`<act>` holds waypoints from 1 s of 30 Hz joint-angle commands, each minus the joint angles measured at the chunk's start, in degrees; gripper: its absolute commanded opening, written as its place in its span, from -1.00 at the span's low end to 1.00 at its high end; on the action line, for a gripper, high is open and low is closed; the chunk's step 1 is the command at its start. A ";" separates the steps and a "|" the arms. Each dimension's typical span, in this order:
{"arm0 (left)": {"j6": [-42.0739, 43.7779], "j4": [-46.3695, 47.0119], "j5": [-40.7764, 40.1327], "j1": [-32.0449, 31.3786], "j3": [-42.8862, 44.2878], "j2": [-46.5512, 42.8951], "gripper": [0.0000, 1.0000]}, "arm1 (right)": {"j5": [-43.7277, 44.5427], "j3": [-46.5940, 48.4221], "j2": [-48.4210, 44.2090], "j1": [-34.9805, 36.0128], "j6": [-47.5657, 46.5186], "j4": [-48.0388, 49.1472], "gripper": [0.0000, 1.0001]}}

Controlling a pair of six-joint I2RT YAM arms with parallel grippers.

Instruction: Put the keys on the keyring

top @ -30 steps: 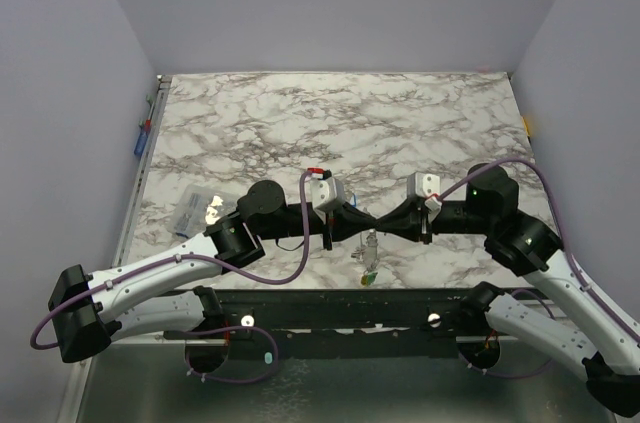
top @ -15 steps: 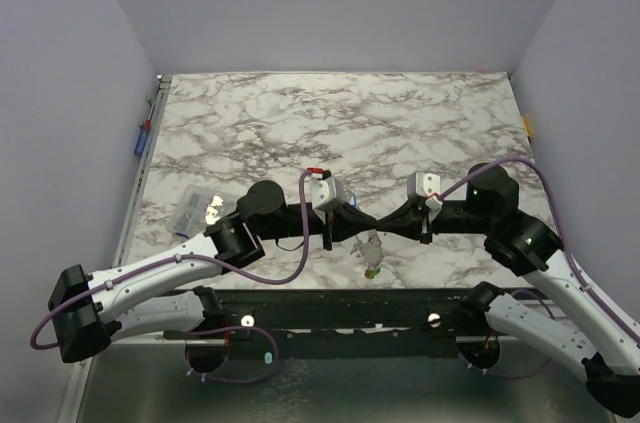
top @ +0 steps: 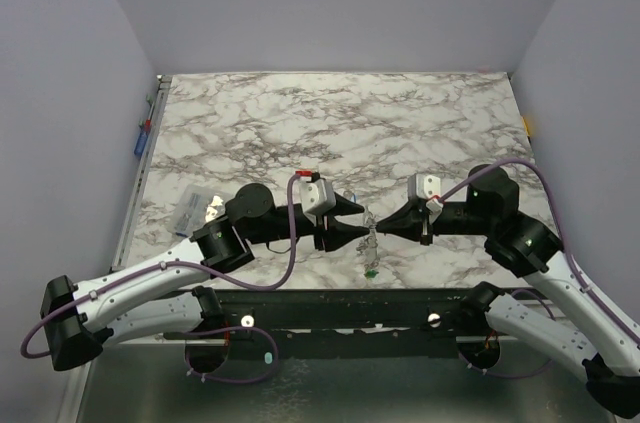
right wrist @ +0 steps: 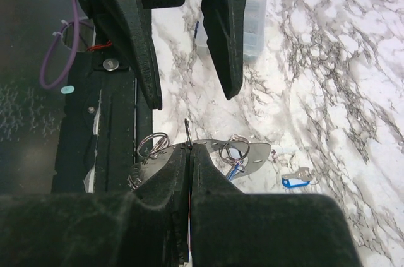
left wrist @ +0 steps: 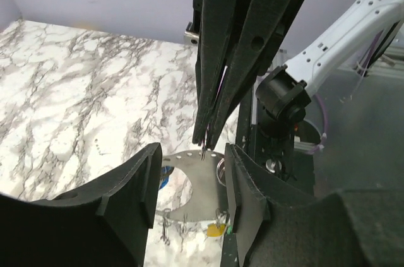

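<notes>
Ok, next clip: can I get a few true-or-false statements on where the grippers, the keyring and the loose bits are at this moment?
1. The right gripper is shut on the keyring. True.
2. The left gripper is clamped on the keyring too. False: it is open, straddling the right gripper's tip and gripping nothing.
3. A blue-tagged key lies on the marble table, apart from both grippers. True.
4. The clear plastic box lies at the table's right edge. False: it lies on the left side, close to the left arm.
</notes>
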 commanded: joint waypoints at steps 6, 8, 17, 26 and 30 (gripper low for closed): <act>6.40 -7.97 -0.83 -0.20 1.65 -0.02 -0.15 | -1.16 -0.02 -0.59 0.41 0.62 2.13 -0.99; 6.11 -7.06 -0.78 -0.20 1.60 0.61 -0.22 | -1.21 0.18 -0.50 0.43 0.65 1.98 -0.99; 5.01 -3.26 0.83 -0.20 1.20 3.51 -0.29 | -1.84 0.47 -0.14 0.39 0.74 1.75 -0.99; 4.74 -0.92 1.67 -0.20 0.87 4.22 -0.44 | -2.89 0.50 0.21 0.44 0.89 1.34 -0.99; 4.71 -0.29 2.05 -0.20 0.61 3.96 -0.45 | -3.03 0.41 0.30 0.39 0.94 1.39 -0.99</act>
